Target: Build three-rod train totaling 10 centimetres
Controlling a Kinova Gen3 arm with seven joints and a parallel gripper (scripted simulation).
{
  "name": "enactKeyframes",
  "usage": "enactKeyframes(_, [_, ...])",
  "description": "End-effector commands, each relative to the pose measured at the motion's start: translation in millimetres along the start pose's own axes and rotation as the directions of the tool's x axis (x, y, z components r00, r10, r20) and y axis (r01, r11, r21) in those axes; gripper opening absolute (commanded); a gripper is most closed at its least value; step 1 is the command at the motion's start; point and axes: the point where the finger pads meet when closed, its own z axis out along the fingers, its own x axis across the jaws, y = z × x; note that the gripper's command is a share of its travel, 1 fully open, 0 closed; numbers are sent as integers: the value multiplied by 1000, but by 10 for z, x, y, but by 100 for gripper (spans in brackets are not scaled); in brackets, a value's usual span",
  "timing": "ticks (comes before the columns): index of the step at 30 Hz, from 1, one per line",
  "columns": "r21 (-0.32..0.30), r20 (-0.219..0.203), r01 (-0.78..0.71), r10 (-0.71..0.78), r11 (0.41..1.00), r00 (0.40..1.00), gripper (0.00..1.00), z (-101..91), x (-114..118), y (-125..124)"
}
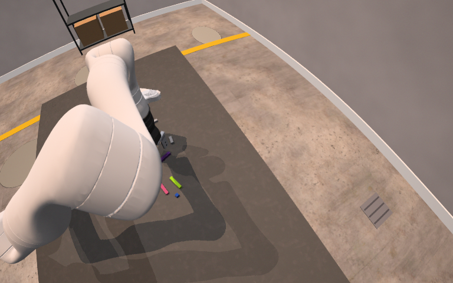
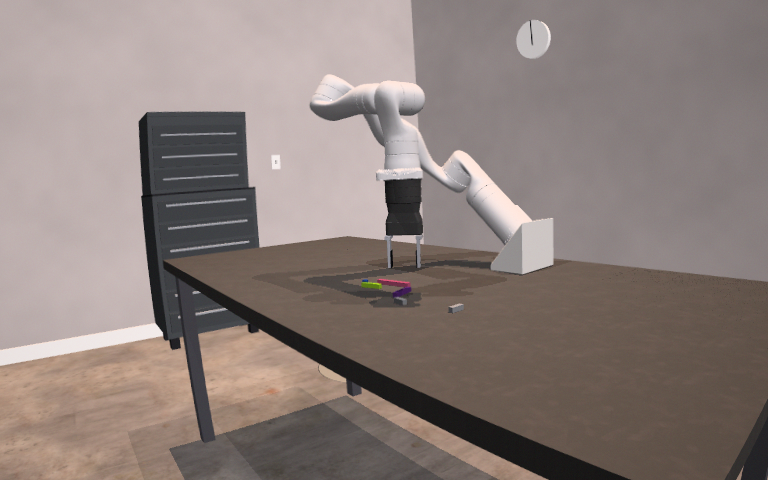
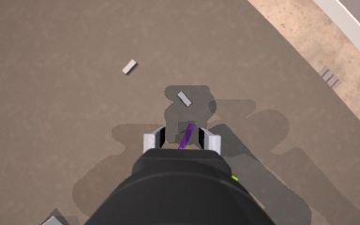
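Note:
My gripper (image 2: pixel 404 266) (image 3: pixel 182 134) is open and empty, high above the table. In the wrist view the purple rod (image 1: pixel 166 155) (image 2: pixel 402 292) (image 3: pixel 187 137) shows between its fingers, partly hidden by the gripper body. One grey rod (image 1: pixel 171 139) (image 2: pixel 400 301) (image 3: pixel 184 98) lies near the purple rod, apart from it and turned differently. Another grey rod (image 1: pixel 155 120) (image 2: pixel 455 307) (image 3: pixel 129 67) lies farther off. A lime rod (image 1: pixel 175 182) (image 2: pixel 371 285) (image 3: pixel 234 177), a pinkish-red rod (image 1: pixel 164 188) (image 2: pixel 393 282) and a small blue rod (image 1: pixel 177 195) (image 2: pixel 364 280) lie close together, apart.
The arm hides part of the table (image 1: pixel 284 233) (image 2: pixel 566 362) and one end of the pinkish-red rod in the top view. The white arm base (image 2: pixel 536 246) stands at the table's far side. A dark drawer cabinet (image 2: pixel 198 169) stands beyond the table.

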Motion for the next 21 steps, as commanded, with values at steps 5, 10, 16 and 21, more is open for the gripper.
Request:
enactKeyframes(5, [4,5,-10,10,1000,1000,100,-9,-42,-9])
enactKeyframes(10, [1,5,-37,37,999,999,100,-7,-29,2])
enactKeyframes(16, [-2,4,-93,93,996,996,100,-7,3,22])
enactKeyframes(21, [1,9,-133,133,991,991,100,-15,16,20])
